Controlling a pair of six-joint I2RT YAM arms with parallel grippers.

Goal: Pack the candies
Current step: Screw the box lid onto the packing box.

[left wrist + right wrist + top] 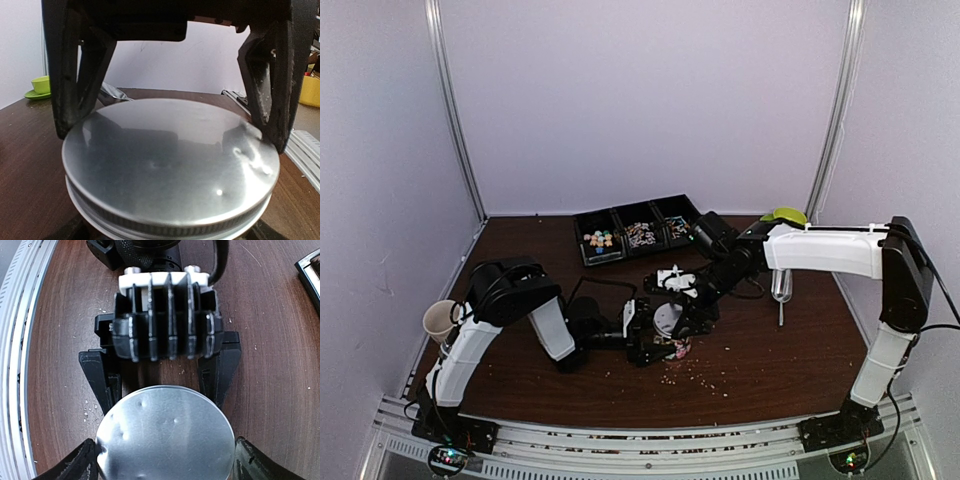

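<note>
Candies [599, 240]: chunky pastel pcs (pink, blue, yellow, green) in the L compartment of a black 3-part tray [622, 232] at the back of the bench [770, 350]. Thin white, red-marked stick ones [640, 235] fill the mid compartment. R compartment has a few bits, too small to ID. Pinkish specks show low by the jar [669, 322] at bench centre; can't tell if they're inside it.

Only the top view shows the whole tray and candies; both wrist cams are filled by the jar's metal lid [170, 165]. L wrist view adds the ridged lid rim, small dents and glare on top, and a green cup on a saucer [41, 85] far back. R wrist view shows the L arm's fingers [106, 382] from the front, one on each side of the jar.

L pincer [171, 141]: clamped wide on the jar, fingers against its sides. R pincer [165, 460]: spread wide astride the lid from above; gripping or not, can't tell.

Also a paper cup [440, 320] at the L edge, a scoop [781, 290] on the R, and pale crumbs [698, 375] in front of the jar.
</note>
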